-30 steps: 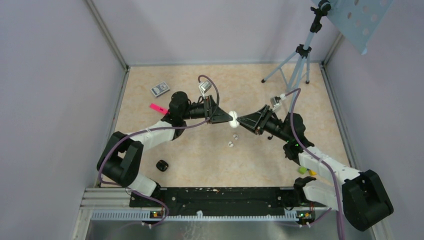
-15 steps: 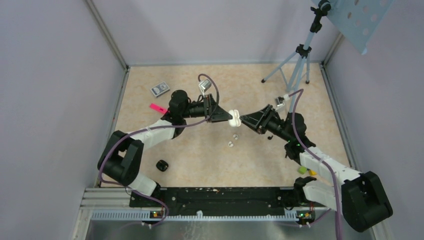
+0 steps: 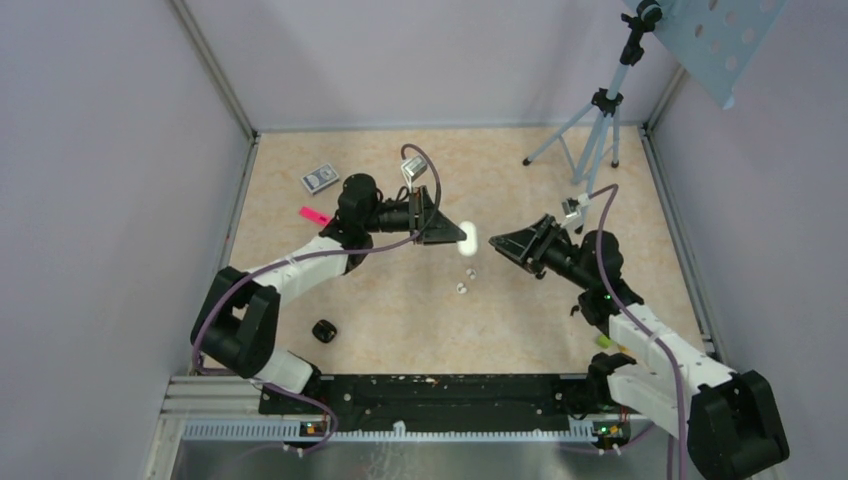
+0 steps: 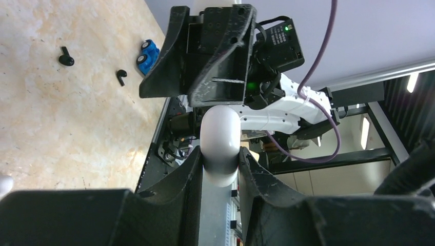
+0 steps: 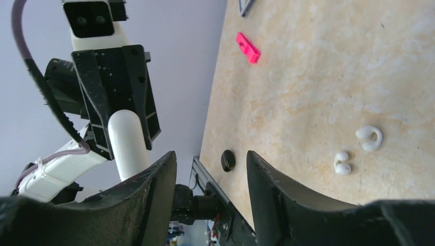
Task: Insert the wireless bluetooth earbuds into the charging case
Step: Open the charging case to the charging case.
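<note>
Far left: a small printed packet (image 3: 320, 178) is noted, its print too small to be read, with a pink block (image 3: 317, 216) just beside it. The left gripper (image 4: 220, 163) is clamped narrowly on the white charging case (image 4: 220, 130), which is held off the table and looks shut. The white earbuds (image 3: 470, 272) lie loose on the table below it. The black earbuds (image 4: 65, 57) lie well apart. The right gripper (image 5: 210, 156) is parted and empty, clear of the case.

Risks judged: the case could be twisted out of the pinch while the lid is pried, and the buds could be flicked away by the far larger fingers. No brand is legible on the case.
</note>
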Motion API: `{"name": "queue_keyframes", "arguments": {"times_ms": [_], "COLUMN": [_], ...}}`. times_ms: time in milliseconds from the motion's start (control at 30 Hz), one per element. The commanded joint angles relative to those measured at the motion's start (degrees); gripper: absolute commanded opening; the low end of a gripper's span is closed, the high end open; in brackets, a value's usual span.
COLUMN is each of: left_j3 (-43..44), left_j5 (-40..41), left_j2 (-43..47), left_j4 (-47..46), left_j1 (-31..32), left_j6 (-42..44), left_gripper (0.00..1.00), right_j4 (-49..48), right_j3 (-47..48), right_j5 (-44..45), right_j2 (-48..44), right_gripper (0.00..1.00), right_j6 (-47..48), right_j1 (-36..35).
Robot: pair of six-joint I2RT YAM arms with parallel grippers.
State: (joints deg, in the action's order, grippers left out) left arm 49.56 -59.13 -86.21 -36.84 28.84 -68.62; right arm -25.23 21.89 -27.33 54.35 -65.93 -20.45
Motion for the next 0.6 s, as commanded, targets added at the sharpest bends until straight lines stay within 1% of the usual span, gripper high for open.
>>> {"name": "queue_keyframes", "arguments": {"times_ms": [0,67,233,433,567], "left_j3": [5.67,7.02,7.28,7.32,7.22], "left_j5": [-0.55,-0.37,-0.44,-0.37,-0.14], "left_j2": [3.98,4.02,3.26,3.46,3.91], "left_j4": [11.10,14.75,15.58,15.63,15.69], "left_j1": [0.11,0.11,0.16,0.16,0.11], "left_j6": [8.98,11.11,11.23,10.96,11.15], "left_gripper": [0.00,0.00,0.00,0.00,0.00], "right_j4": [1.64,4.59,9.87,9.28,8.62], "right_j3": [5.76,8.47,15.00,18.33,18.06], "right_j5": [-2.54,-3.78,-4.42,-6.06,-4.17], "right_j2": [-2.85,-2.45,-1.16,2.07,3.24], "right_gripper": [0.54,0.56,0.61,0.64,0.64], "right_j6": [6.28,8.99,14.34,15.52,15.85], "right_j1": [0.81,0.70,-0.51,-3.67,-5.80]}}
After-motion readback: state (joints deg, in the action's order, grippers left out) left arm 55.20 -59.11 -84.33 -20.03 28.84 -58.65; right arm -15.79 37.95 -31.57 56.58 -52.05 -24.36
